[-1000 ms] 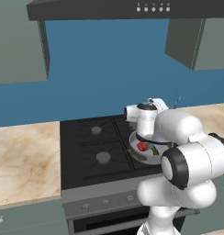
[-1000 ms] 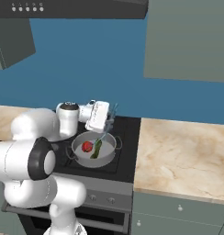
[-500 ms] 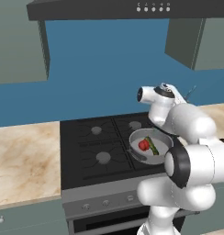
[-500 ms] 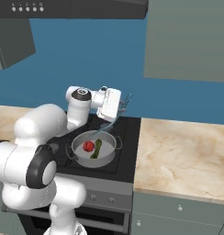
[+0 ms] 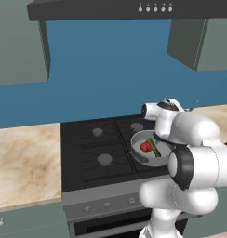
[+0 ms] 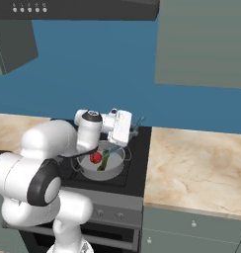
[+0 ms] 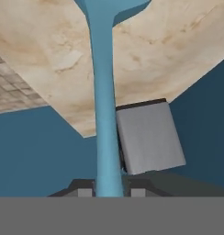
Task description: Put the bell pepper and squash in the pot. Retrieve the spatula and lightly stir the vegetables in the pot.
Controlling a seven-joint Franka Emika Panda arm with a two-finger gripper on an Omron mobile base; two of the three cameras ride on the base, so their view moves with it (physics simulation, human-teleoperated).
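Change: arm shifted slightly, still over the pot (image 6: 101, 163).
Jaws: closed on spatula (image 7: 104, 124), seemingly.
Meaning: stirring is under way.

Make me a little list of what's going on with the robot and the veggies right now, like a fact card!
pot: on the stove, front burner nearest the marble counter
bell pepper: red, inside the pot
squash: green, inside the pot, right beside the pepper
spatula: blue, held by its handle
gripper: shut on the spatula, raised above the pot's far side
stirring: under way, spatula is in the pot
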